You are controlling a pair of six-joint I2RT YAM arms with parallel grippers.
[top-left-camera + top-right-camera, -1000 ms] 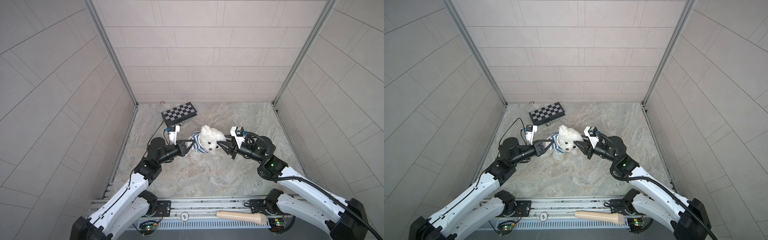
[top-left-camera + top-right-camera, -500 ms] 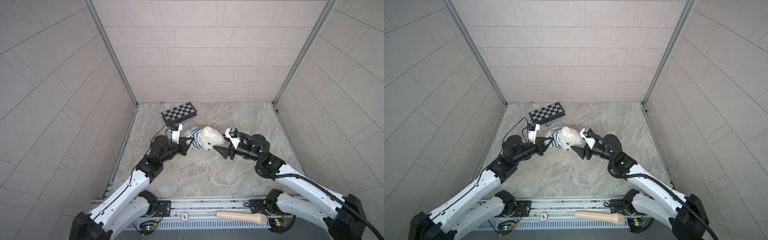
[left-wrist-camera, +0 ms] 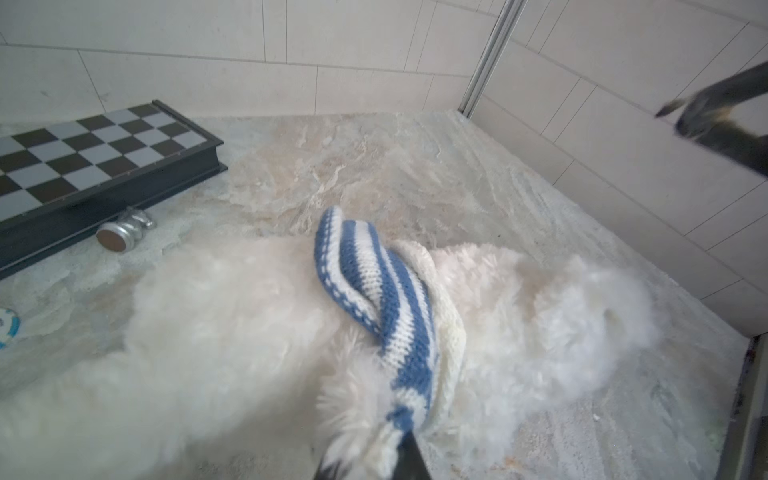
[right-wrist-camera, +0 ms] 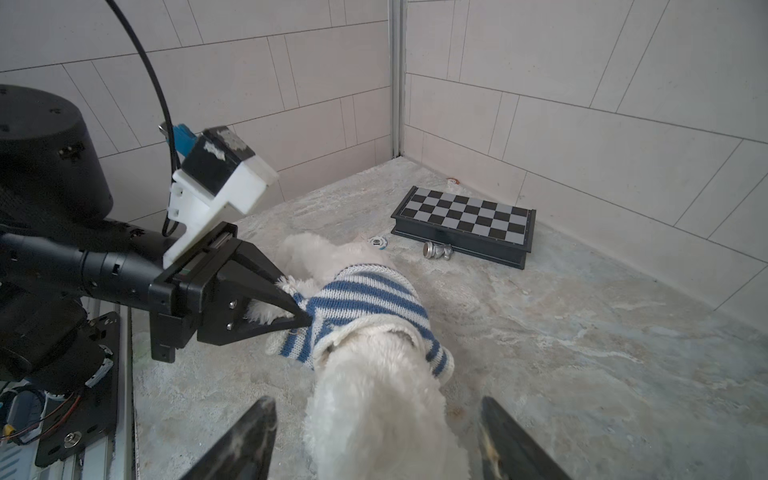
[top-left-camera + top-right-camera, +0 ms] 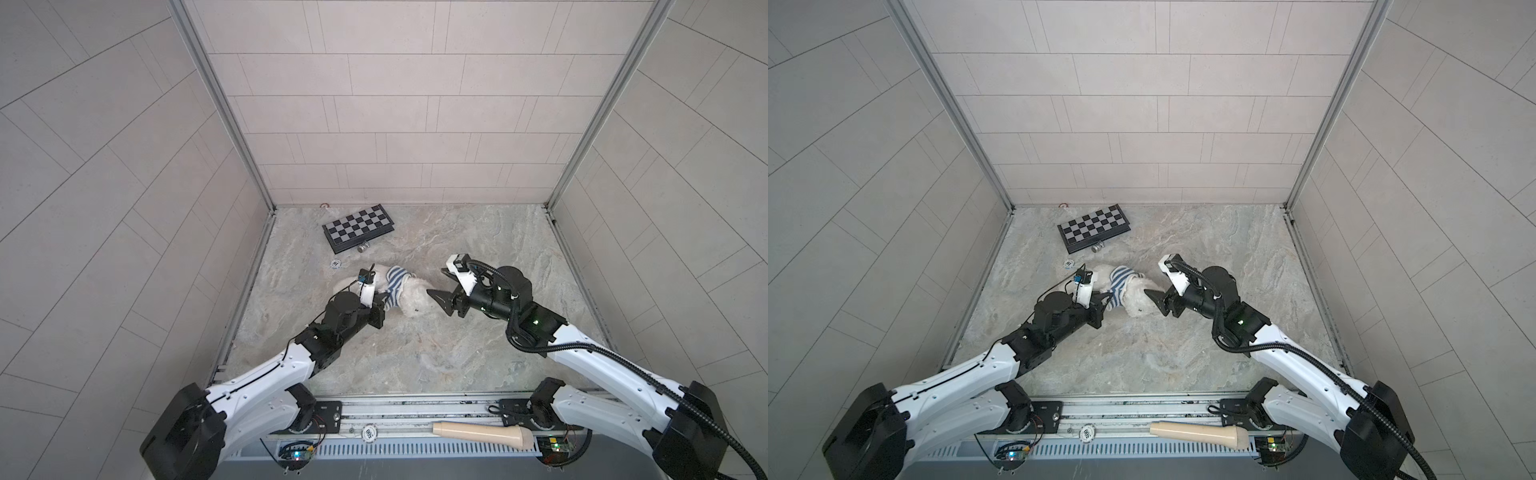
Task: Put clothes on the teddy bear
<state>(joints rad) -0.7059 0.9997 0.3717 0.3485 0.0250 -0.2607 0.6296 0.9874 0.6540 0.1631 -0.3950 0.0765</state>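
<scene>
Since a second earlier the right tool (image 4: pixel 376 401) had opened off the white fluffy plush teddy bear (image 5: pixel 415 301), now toppled on the mottled stone desk (image 5: pixel 415 353), while the left tool (image 4: pixel 305 318) stayed clamped on its blue-and-white striped knit shirt (image 4: pixel 365 299), seemingly to tug it down.

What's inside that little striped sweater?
The teddy bear: white fur emerges from both ends of the striped sweater. Its torso is covered by the knit, so whether the arms are through the sleeves cannot be seen. The left gripper pinches the sweater's edge.
</scene>
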